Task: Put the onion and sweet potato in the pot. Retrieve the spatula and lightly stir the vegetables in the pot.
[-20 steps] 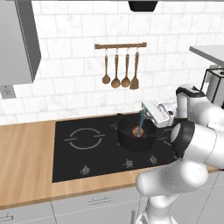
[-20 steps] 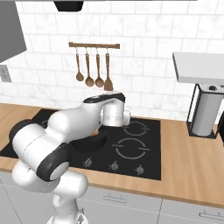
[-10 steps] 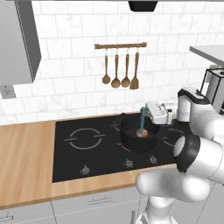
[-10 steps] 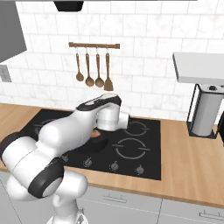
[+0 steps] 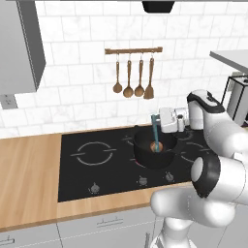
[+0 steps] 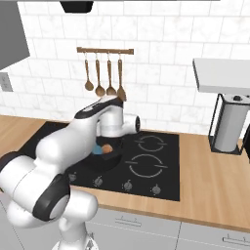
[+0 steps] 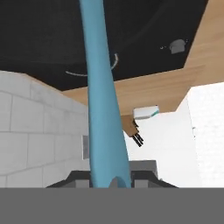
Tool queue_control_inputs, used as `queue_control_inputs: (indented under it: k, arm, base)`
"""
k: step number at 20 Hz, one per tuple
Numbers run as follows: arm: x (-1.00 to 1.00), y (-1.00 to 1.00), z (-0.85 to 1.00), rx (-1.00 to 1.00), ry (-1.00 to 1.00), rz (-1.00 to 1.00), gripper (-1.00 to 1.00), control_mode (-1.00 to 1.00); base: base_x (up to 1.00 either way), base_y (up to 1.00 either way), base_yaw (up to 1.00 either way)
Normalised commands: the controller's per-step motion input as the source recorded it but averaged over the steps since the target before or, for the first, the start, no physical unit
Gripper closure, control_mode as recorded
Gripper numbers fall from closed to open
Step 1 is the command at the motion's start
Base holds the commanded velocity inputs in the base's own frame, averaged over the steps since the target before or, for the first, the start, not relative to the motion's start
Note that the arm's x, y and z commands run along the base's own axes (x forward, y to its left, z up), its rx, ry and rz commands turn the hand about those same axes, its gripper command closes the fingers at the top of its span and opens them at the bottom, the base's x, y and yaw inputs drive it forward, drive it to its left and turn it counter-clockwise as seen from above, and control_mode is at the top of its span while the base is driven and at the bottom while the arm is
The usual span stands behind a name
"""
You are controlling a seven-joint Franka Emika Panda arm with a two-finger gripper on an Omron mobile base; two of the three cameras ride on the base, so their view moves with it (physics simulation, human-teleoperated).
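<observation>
Spatula in the pot on the stove

The gripper is clamped on the spatula, its head down inside the pot beside a reddish-brown vegetable; the pot sits on the black cooktop.

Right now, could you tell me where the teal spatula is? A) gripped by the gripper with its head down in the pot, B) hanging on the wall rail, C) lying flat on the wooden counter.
A: the gripper is shut on the spatula, whose head dips into the pot.

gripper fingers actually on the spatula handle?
Touching. The hand view shows the spatula handle wedged between the gripper fingers, no gap either side.
</observation>
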Motion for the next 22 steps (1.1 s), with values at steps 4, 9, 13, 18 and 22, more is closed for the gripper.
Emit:
queue_control_inputs:
  k: [4,9,13,18,22]
  arm:
    - [0.37,0.12,0.00,0.00,-0.15,0.07,1.00,-1.00]
    - [0.11,0.09,-0.05,0.00,-0.26,0.20,1.00,-1.00]
    - [0.00,-0.09,0.00,-0.11,-0.24,0.04,1.00,-1.00]
    - [0.00,-0.26,0.00,-0.01,0.05,-0.08,1.00,-1.00]
    - [-0.31,-0.04,0.26,0.25,0.16,-0.08,1.00,-1.00]
  base:
    - [0.00,0.00,0.00]
    - [0.00,0.00,0.00]
    - [0.00,0.00,0.00]
    - [0.00,0.00,0.00]
    - [0.00,0.00,0.00]
